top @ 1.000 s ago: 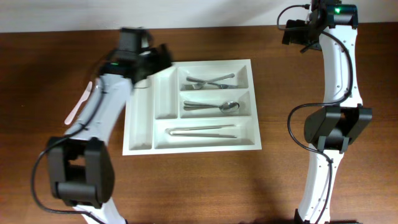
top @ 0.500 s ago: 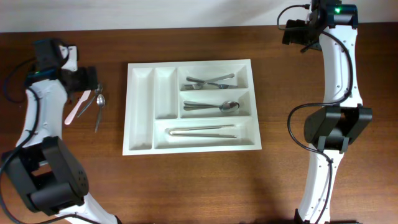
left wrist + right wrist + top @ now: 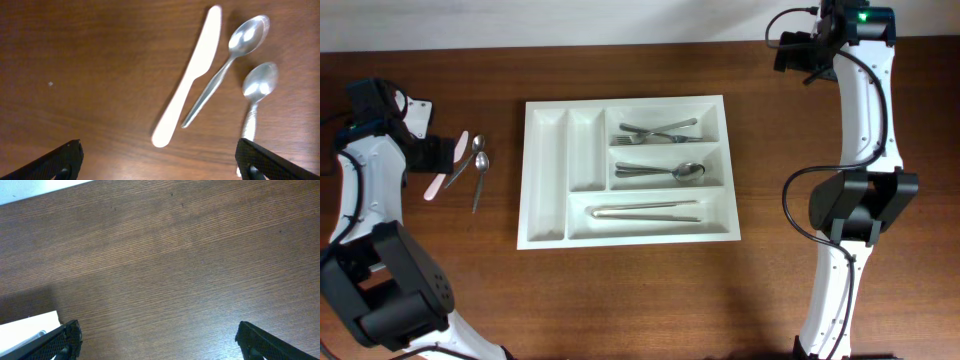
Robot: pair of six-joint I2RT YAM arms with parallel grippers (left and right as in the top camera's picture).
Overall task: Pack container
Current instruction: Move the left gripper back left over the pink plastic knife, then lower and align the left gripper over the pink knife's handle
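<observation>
Brown tabletop (image 3: 640, 300). White tray (image 3: 546, 180) at its centre, cutlery (image 3: 655, 171) in the three wider compartments. Left gripper (image 3: 159, 162) fingers apart above white knife (image 3: 187, 82), spoon (image 3: 225, 67) just beside, second spoon (image 3: 257, 92) near; all left of tray. Right gripper (image 3: 159, 340) fingers apart, far right.

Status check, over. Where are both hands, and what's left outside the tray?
Left hand open, empty, above white knife and two spoons left of container. Right hand open, empty, parked far right. Container part-filled; both narrow slots bare. Nothing blocking.
</observation>
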